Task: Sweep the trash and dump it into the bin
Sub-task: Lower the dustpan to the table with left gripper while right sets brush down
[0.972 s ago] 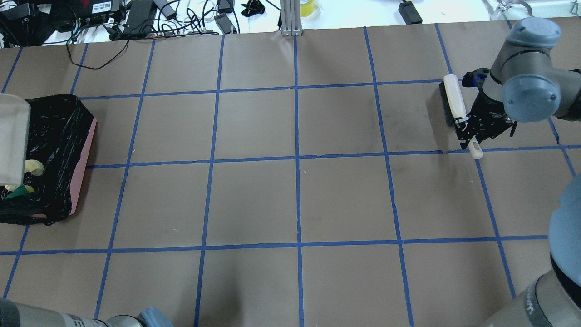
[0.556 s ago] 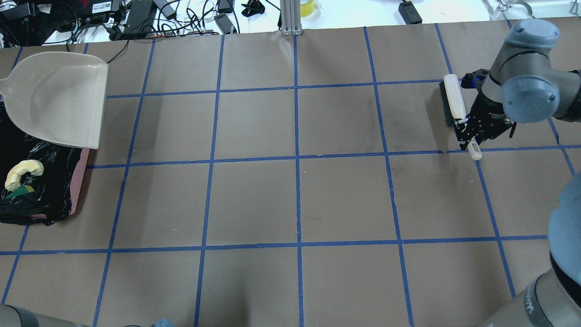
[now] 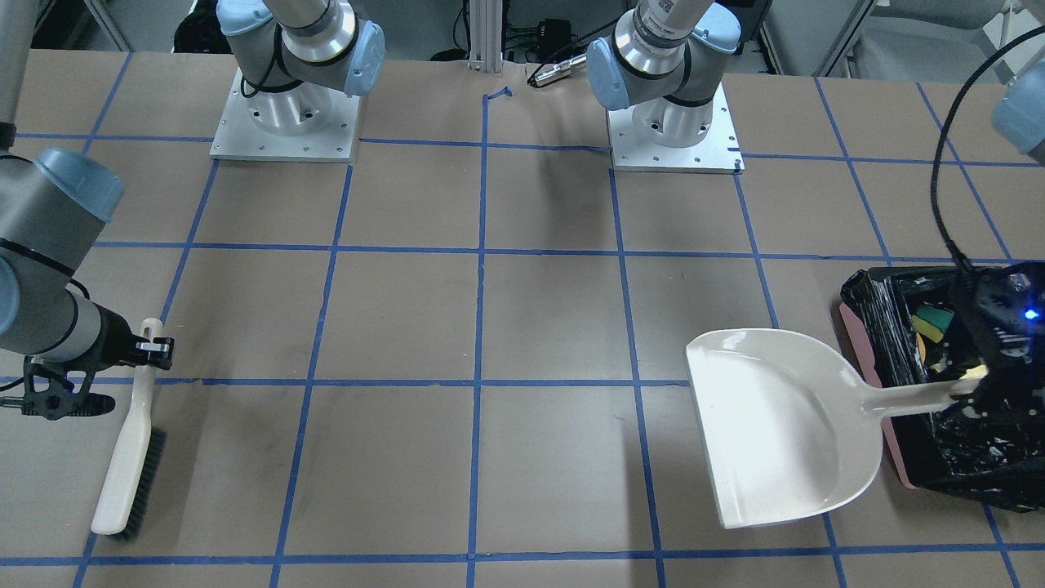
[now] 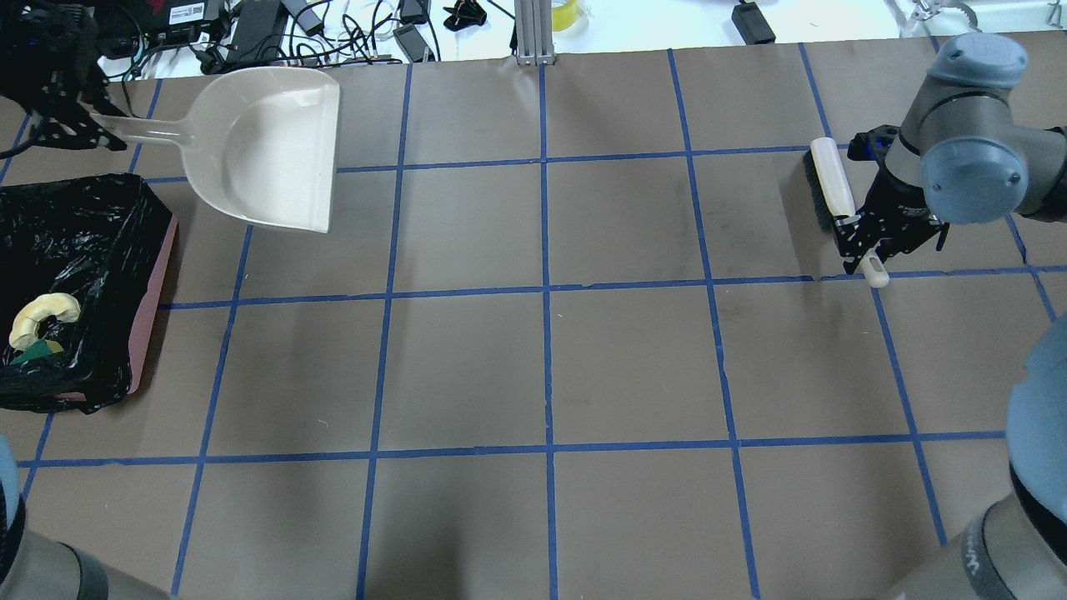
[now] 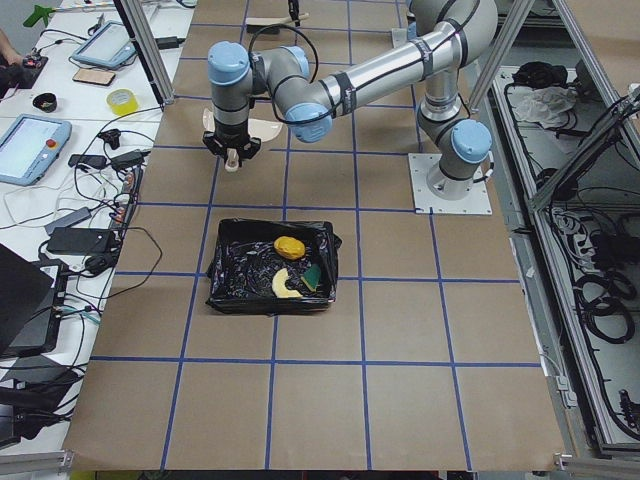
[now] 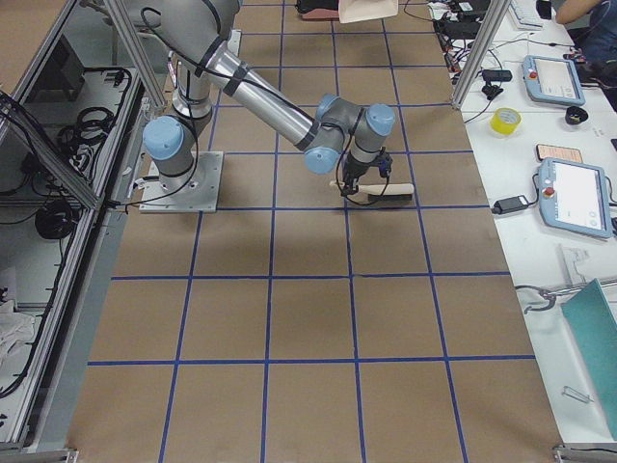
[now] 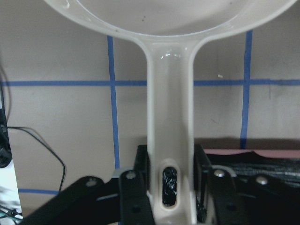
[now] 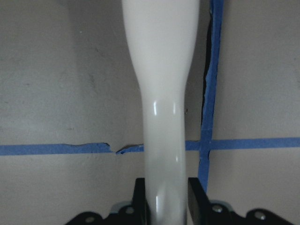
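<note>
The bin (image 4: 154,308), pink-sided with a black bag, stands at the table's left edge. In it lie the tan croissant piece (image 4: 37,317), the green-backed sponge (image 5: 313,273) and the golden-brown lump (image 5: 289,246). My left gripper (image 4: 87,123) is shut on the handle of the cream dustpan (image 4: 267,146). It holds the empty pan level, past the bin's far side. The handle sits between the fingers in the left wrist view (image 7: 169,140). My right gripper (image 4: 863,246) is shut on the handle of the cream brush (image 4: 834,179), whose bristles rest on the table at the far right.
Cables, power bricks and a tape roll lie on the white bench (image 4: 333,33) past the table's far edge. An aluminium post (image 4: 533,33) stands at the far middle. Both arm bases (image 3: 286,114) sit at the near edge.
The dustpan has swung off the bin, towards the far edge and to the right, and now sits level. The trash lies uncovered in the bin. The right arm and brush have barely moved.
</note>
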`<state>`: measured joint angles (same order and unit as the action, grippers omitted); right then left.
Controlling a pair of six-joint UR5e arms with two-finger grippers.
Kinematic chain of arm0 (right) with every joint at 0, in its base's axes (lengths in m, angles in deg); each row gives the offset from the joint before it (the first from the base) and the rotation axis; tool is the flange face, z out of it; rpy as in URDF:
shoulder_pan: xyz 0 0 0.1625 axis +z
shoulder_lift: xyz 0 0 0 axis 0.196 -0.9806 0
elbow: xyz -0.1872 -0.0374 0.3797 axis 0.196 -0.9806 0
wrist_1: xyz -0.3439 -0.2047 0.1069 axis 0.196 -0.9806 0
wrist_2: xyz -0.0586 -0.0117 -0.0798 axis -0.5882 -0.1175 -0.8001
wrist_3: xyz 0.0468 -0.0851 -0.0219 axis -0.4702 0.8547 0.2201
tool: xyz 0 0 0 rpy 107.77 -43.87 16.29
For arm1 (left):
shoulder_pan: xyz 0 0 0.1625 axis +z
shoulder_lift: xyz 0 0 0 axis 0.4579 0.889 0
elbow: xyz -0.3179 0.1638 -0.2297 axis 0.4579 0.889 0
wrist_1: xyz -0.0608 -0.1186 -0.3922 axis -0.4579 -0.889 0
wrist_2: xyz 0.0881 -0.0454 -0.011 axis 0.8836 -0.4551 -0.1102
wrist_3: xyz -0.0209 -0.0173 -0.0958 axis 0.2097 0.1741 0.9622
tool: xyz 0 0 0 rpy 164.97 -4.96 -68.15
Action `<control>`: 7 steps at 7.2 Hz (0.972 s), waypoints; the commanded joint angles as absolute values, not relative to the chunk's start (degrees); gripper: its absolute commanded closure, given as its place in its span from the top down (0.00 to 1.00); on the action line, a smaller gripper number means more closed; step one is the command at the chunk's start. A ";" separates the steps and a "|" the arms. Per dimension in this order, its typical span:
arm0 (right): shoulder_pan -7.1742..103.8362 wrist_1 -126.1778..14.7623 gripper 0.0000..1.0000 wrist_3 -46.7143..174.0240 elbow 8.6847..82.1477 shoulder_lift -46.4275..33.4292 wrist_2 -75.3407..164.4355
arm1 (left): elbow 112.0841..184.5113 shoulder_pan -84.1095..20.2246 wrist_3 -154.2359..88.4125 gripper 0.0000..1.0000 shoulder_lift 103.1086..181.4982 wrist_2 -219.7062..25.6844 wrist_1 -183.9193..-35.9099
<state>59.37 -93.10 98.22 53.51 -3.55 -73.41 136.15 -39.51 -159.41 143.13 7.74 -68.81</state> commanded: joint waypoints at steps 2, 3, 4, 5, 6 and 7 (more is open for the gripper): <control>59.36 -93.13 0.82 98.08 53.32 -3.75 -73.40 | 139.40 -44.99 -148.63 0.00 148.18 8.02 -61.01; 59.36 -92.96 0.90 97.56 53.23 -4.01 -73.40 | 140.72 -45.17 -149.24 0.00 149.68 7.84 -57.31; 59.36 -93.39 0.99 97.47 52.97 -4.54 -73.57 | 141.61 -45.17 -149.85 0.00 150.21 8.10 -56.31; 59.36 -93.22 1.00 97.47 52.79 -6.54 -73.57 | 142.57 -45.26 -149.86 0.00 150.74 8.19 -56.13; 59.45 -92.26 1.00 97.47 52.79 -9.78 -73.31 | 144.24 -45.17 -150.03 0.00 151.01 8.11 -53.34; 59.63 -90.77 1.00 97.47 52.71 -12.43 -73.22 | 144.69 -45.26 -150.12 0.00 151.62 8.02 -52.53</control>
<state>59.46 -92.24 97.48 52.81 -9.00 -73.37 143.58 -45.19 -149.97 150.93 8.10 -54.24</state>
